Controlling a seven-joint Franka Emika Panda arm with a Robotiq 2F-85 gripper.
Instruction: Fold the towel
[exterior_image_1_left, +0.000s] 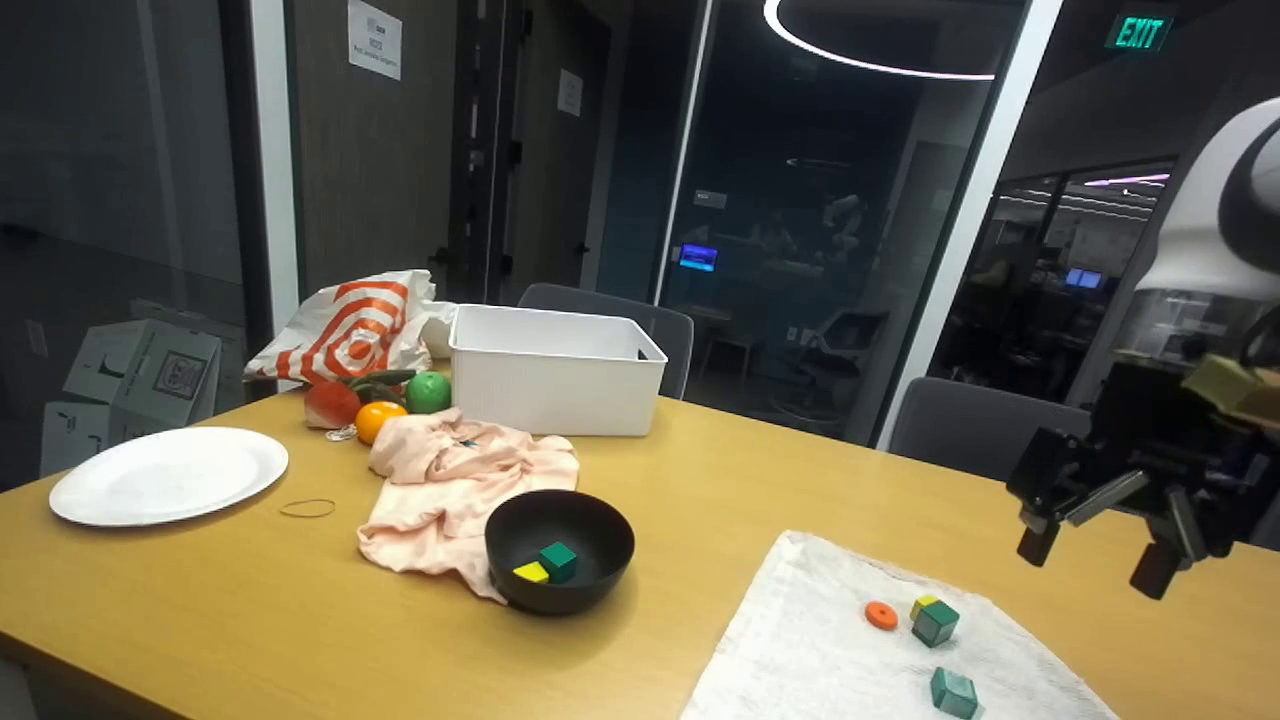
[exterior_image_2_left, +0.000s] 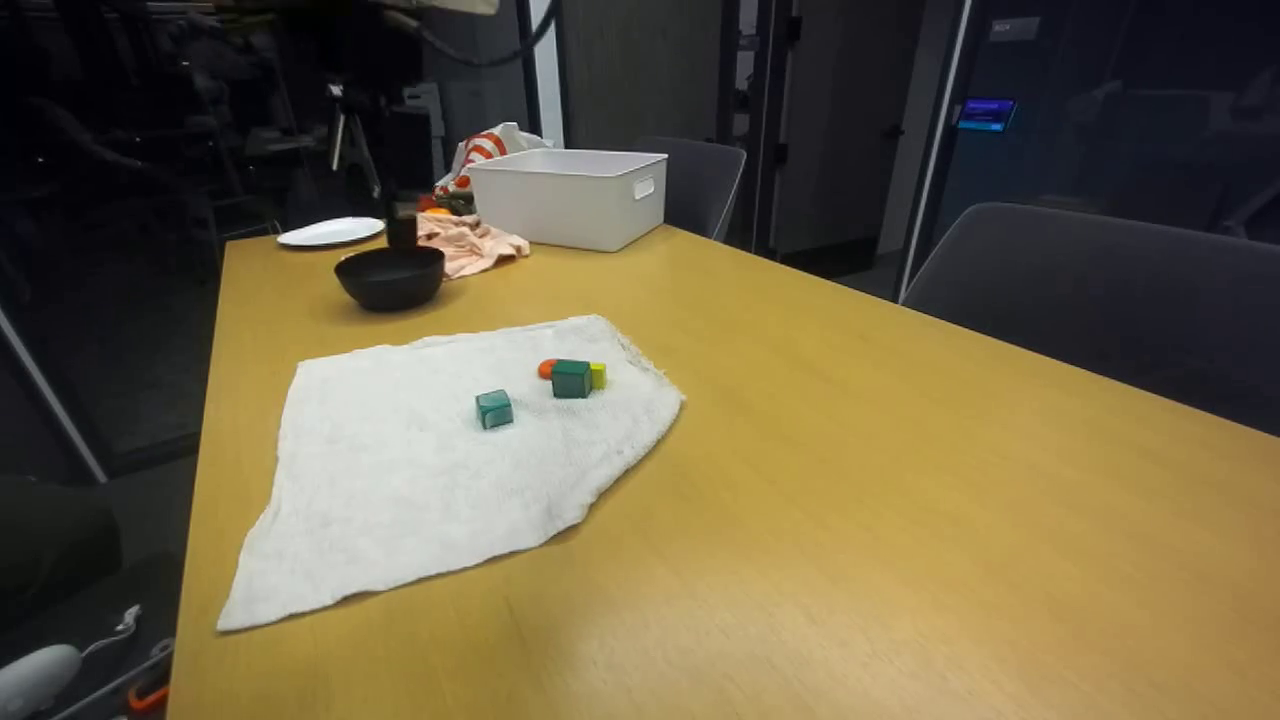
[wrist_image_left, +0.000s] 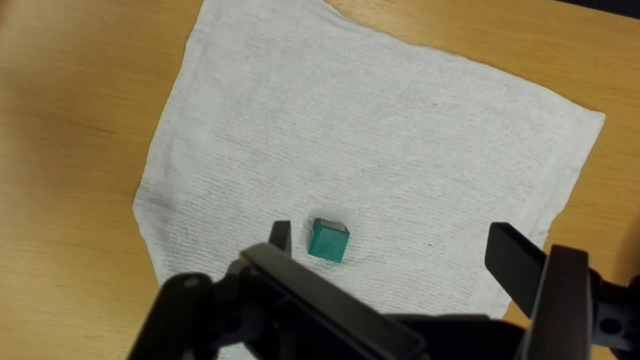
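We are observing the gripper (exterior_image_1_left: 1096, 558) hanging above the table (exterior_image_2_left: 900, 500), its fingers (wrist_image_left: 515, 267) standing wide apart. The white towel (exterior_image_2_left: 430, 475) is lying spread out below the gripper. In the wrist view, we are finding a teal block (wrist_image_left: 328, 242) resting on the towel and showing between the fingers, nearer to one of them. In both exterior views, an orange disc (exterior_image_1_left: 881, 615), a yellow block (exterior_image_1_left: 923, 604) and a dark green block (exterior_image_1_left: 936, 624) are sitting grouped on the towel, lower than the gripper. Well apart from the gripper, a black bowl (exterior_image_1_left: 602, 532) is holding two small blocks (exterior_image_1_left: 558, 562) beside a pink cloth (exterior_image_1_left: 440, 508). Farther out, a white plate (exterior_image_1_left: 170, 478) is lying on the table.
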